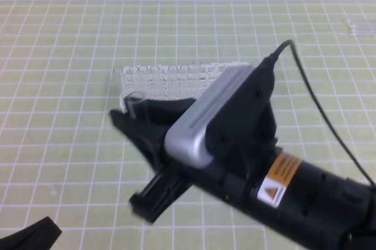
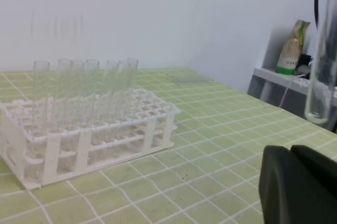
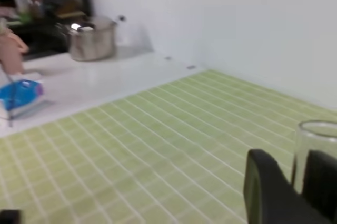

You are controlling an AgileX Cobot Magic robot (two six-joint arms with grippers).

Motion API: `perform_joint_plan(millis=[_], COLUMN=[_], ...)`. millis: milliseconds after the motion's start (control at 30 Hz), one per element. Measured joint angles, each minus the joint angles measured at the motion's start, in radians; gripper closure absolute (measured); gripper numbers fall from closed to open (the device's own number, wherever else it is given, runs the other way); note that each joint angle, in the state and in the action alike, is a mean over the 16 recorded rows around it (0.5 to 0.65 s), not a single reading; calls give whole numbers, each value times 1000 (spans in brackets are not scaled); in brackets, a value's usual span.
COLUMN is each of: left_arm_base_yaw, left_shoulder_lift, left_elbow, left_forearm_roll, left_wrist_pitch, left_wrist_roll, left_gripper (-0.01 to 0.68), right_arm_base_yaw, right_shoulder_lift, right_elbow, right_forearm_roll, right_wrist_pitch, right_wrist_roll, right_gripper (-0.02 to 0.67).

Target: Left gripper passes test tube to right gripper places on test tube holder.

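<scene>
- The right gripper (image 1: 126, 122) reaches in from the lower right of the high view, its silver slotted box and orange sticker facing up, its black fingers pointing toward the near left end of the test tube holder (image 1: 176, 80).
- Its fingers are partly closed and pinch the test tube (image 1: 134, 104), which stands nearly upright between them; in the right wrist view the tube's open rim (image 3: 318, 129) rises just above the two dark fingertips (image 3: 263, 182).
- From the left wrist view the same tube (image 2: 322, 82) hangs in the air at the right edge, round closed end downward, well above the mat.
- The left gripper (image 2: 295, 182) shows only as two black fingers pressed together at the bottom right of its own camera, holding nothing; a dark corner at the lower left of the high view may belong to that arm, but I cannot tell.
- The holder (image 2: 89, 129) is a white two-tier lattice rack with several clear tubes standing along its near row.
- Everything rests on a pale green mat (image 1: 59, 144) with a white grid, against a plain white wall.
- Beyond the mat, a metal pot (image 3: 93, 39) sits on a white counter beside a blue item (image 3: 20, 95); a green and tan packet (image 2: 292, 48) stands on a shelf.
</scene>
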Motion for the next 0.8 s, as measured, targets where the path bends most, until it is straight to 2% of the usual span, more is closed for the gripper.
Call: perform_joint_plan(millis=[800], left_arm_base_yaw=[0], left_shoulder_lift=[1], left_elbow=[2], left_forearm_roll=[22], left_wrist_pitch=[7], left_wrist_roll=[-4], left_gripper=[675], right_arm_base_yaw=[-336], right_shoulder_lift=[-19], right_elbow=[0], right_forearm_roll=[26], right_wrist_pitch=[39], right_wrist_roll=[-100], right_gripper=[557])
